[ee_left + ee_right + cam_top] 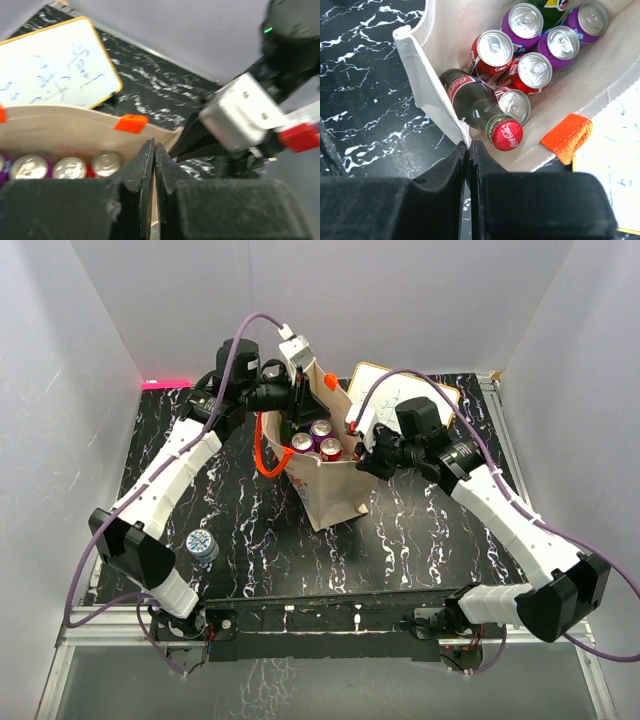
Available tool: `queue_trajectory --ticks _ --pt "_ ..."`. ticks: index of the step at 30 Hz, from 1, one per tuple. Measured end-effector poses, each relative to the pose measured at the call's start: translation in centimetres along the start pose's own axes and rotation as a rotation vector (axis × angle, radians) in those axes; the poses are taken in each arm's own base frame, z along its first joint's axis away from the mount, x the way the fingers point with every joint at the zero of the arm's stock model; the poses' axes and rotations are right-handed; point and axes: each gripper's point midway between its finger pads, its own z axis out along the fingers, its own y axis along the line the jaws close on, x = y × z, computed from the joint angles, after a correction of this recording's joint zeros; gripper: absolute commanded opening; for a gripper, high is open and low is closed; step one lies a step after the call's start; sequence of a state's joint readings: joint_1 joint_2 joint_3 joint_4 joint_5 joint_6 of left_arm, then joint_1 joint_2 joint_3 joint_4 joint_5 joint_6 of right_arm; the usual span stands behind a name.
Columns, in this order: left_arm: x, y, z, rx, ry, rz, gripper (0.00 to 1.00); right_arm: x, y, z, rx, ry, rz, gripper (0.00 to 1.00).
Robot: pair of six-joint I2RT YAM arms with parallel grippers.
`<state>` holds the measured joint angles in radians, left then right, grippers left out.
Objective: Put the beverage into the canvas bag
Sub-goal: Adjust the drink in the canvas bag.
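The beige canvas bag (325,485) stands open mid-table, with an orange handle (262,455) hanging on its left. My left gripper (300,405) is nearly shut and empty above the bag. In the left wrist view its jaws (154,145) are empty in front of beige cloth beside an orange clip (131,122). My right gripper (358,450) is shut on the right rim, and its fingertips (468,144) meet on the cloth edge (427,92). Inside lie several red and purple cans (535,70) and a cola bottle (480,107). One beverage with a blue patterned top (201,545) stands on the table by the left arm.
A whiteboard with an orange frame (400,390) stands propped up behind the bag, also seen as the whiteboard (50,65) in the left wrist view. An orange strap (567,137) hangs over the bag's rim. White walls close in the black marbled table (420,530) on three sides.
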<state>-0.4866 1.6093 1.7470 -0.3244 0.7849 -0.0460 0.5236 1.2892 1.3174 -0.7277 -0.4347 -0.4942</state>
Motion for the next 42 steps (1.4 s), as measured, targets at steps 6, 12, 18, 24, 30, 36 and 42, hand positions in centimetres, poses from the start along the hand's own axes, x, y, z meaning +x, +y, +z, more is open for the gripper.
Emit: queue_trajectory --ticks 6,12,18,24,30,36,42 --pt "4.1 1.6 0.6 -0.006 0.117 0.044 0.36 1.2 0.4 -0.7 0.031 -0.021 -0.079 0.19" --pt "7.4 3.6 2.9 0.047 0.250 0.004 0.27 1.5 1.0 -1.2 0.023 -0.043 -0.137 0.34" --pt "11.6 3.7 3.0 0.118 0.379 -0.011 0.35 1.6 1.5 -1.0 -0.005 -0.054 -0.155 0.38" --pt "10.0 2.9 3.1 0.200 0.341 0.084 0.51 1.6 1.5 -0.8 -0.009 -0.053 -0.160 0.32" --pt "9.5 3.6 5.2 0.283 0.288 0.116 0.63 1.6 1.1 -0.6 0.000 -0.053 -0.176 0.24" --pt "11.6 4.3 6.9 0.345 0.289 0.092 0.72 1.6 0.7 -0.6 0.010 -0.054 -0.182 0.19" --pt "12.1 2.7 7.8 0.450 0.256 0.123 0.78 1.5 0.6 -0.7 0.017 -0.056 -0.201 0.18"
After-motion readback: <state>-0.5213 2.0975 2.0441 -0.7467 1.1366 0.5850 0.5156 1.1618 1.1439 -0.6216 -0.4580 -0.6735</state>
